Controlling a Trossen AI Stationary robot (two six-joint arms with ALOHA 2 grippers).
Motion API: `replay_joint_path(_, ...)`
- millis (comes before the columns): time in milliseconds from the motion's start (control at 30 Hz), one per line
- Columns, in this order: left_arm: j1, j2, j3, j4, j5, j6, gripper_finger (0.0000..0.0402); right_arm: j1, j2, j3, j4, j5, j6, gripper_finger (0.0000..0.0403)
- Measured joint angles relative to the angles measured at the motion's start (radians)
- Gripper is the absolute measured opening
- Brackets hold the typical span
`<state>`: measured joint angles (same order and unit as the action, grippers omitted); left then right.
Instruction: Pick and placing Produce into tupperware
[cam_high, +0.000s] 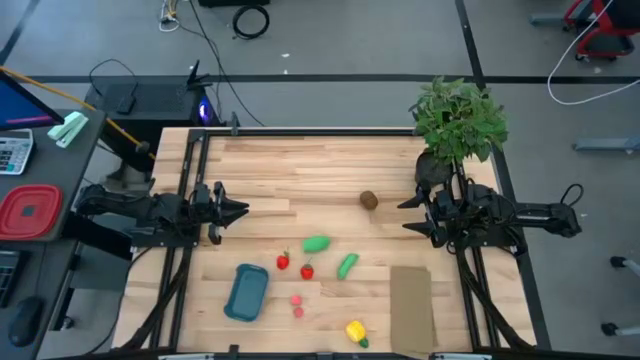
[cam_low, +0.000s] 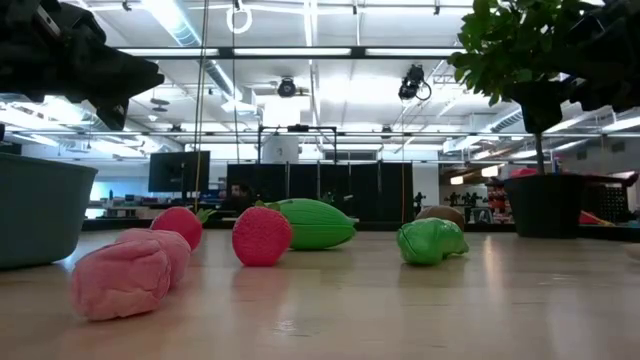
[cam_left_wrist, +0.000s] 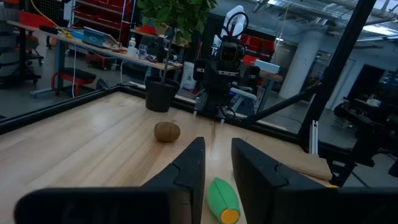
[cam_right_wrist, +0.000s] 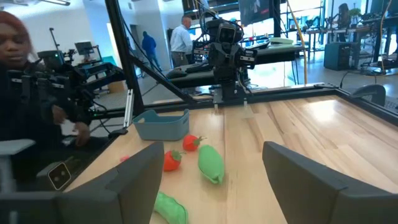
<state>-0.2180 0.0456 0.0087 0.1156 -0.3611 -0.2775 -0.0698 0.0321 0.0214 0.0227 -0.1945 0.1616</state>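
The produce lies spread over the wooden table: a brown round piece (cam_high: 369, 200), two green pieces (cam_high: 317, 243) (cam_high: 347, 265), two red ones (cam_high: 283, 262) (cam_high: 307, 270), pink ones (cam_high: 297, 305) and a yellow one (cam_high: 356, 330). The blue-teal tupperware (cam_high: 246, 292) rests on its base near the front left, nothing showing inside it. My left gripper (cam_high: 240, 210) (cam_left_wrist: 217, 146) hovers level at the table's left side, its fingers a narrow gap apart around nothing. My right gripper (cam_high: 405, 215) (cam_right_wrist: 212, 149) hovers level at the right side, wide open and bare.
A potted plant (cam_high: 458, 120) stands at the far right corner, close to my right arm. A flat brown cardboard rectangle (cam_high: 411, 305) lies at the front right. A red square container (cam_high: 30, 212) sits on the side desk off the table's left. A person (cam_right_wrist: 18, 93) is beyond the table.
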Motion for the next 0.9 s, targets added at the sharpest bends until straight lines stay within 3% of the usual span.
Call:
replay_joint_path(567,0.000,0.000,0.000,0.000,0.000,-0.001,0.0085,0.000,0.000,0.000,0.000,0.000,0.000,0.0284)
replay_joint_path(900,0.000,0.000,0.000,0.006,-0.001,-0.119,0.0083,0.000,0.000,0.000,0.000,0.000,0.000,0.0284)
